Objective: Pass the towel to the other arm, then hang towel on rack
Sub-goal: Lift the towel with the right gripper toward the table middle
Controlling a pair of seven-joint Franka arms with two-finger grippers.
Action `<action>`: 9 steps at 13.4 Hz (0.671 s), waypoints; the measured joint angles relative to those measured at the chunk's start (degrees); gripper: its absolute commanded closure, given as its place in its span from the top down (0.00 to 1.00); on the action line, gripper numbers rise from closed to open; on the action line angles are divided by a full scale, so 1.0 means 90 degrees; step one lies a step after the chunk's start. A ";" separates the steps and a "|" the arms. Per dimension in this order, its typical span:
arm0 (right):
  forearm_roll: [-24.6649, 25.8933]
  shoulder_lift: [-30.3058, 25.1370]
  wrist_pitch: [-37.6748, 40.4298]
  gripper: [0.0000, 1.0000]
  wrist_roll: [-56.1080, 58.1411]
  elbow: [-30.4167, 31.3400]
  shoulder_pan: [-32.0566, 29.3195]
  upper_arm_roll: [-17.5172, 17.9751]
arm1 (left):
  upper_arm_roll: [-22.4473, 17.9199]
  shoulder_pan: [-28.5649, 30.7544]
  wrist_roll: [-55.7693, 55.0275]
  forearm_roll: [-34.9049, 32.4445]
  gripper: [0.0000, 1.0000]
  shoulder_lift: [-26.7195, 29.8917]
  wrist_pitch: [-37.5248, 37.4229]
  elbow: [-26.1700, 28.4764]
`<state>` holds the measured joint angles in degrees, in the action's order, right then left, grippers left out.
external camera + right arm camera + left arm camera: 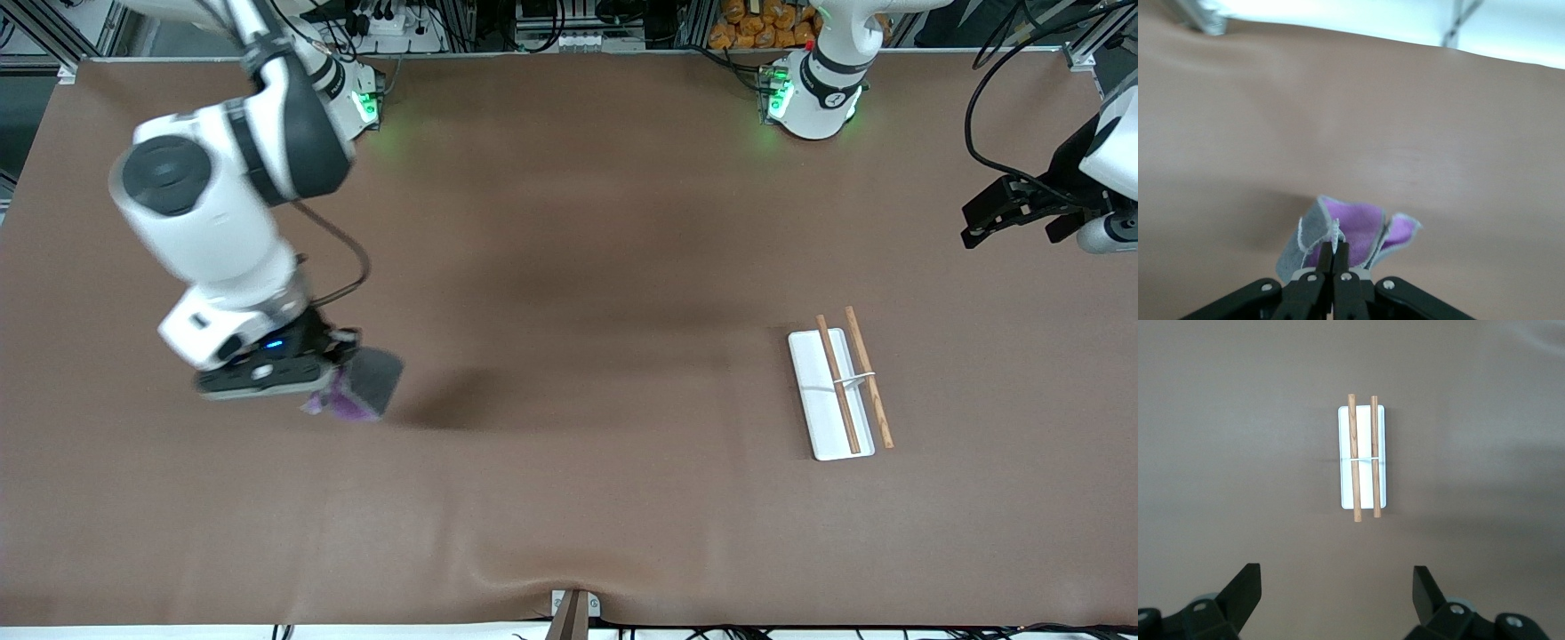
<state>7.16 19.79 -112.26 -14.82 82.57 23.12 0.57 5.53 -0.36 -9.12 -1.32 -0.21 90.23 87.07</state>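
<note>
Right wrist view: right claw (1336,250) clamps the towel (1351,230); left wrist view: left claw (1337,593) gapes well apart from the rack (1363,457).

Grey-and-purple towel (366,387); white, brown-rodded rack (836,391)

Rack: small white rectangular flat base (1363,490) carrying two thin brown wooden rods, lying flat on the table
Rods: the thicker-looking rod (1354,457) and the slimmer rod (1375,453) run parallel, side by side along the base's length; both overhang the base at each end
Crossbar: thin white bar (1363,459) crossing both rods about midway
Surface: plain brown table covering (1225,453), faint shadow band beside the rack
Left gripper (1337,590): two black fingertips (1245,590) spread wide apart with nothing between them, only bare covering showing in the gap; the gripper hangs over the table, the rack well apart from it
</note>
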 measured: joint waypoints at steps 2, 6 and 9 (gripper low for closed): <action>0.0001 0.0008 -0.0028 0.00 -0.0054 -0.0144 0.0633 0.0005 | 0.0003 -0.0001 0.0000 0.0000 1.00 -0.0009 -0.0005 0.0009; 0.0003 0.0039 -0.0490 0.00 -0.0100 -0.0449 0.1706 0.0015 | 0.0018 -0.0028 0.0000 0.0000 1.00 -0.0063 -0.0007 0.0023; 0.0002 0.0094 -0.0937 0.00 -0.0103 -0.0463 0.2360 0.0025 | 0.0069 -0.0059 0.0000 0.0005 1.00 -0.0130 -0.0065 0.0090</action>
<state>7.18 20.64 -120.69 -15.75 78.40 44.36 0.79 6.15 -0.89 -9.12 -1.27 -1.38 89.65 87.88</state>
